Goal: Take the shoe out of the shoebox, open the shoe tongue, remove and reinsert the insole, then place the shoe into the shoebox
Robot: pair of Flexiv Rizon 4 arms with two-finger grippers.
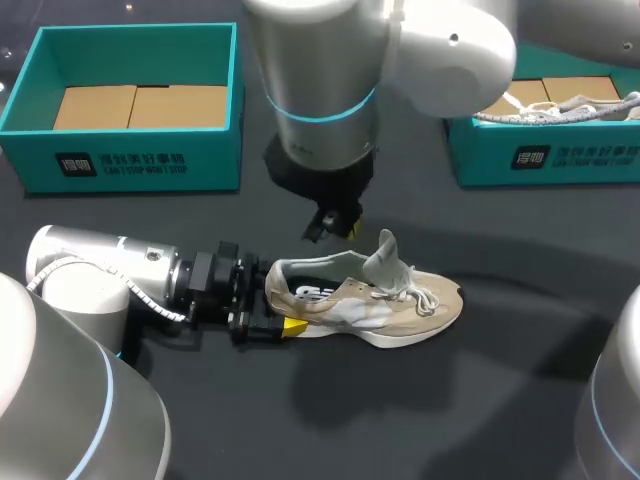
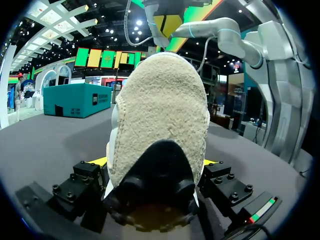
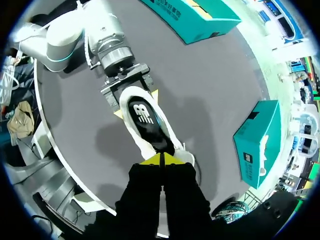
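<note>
Shoe out of shoebox, tongue raised, insole inside; left gripper clamps heel, right gripper pressed together above; reboxing undone.

We noted sneaker beige with white laces, sole | insole black, white logo | shoebox teal | table dark grey
</note>
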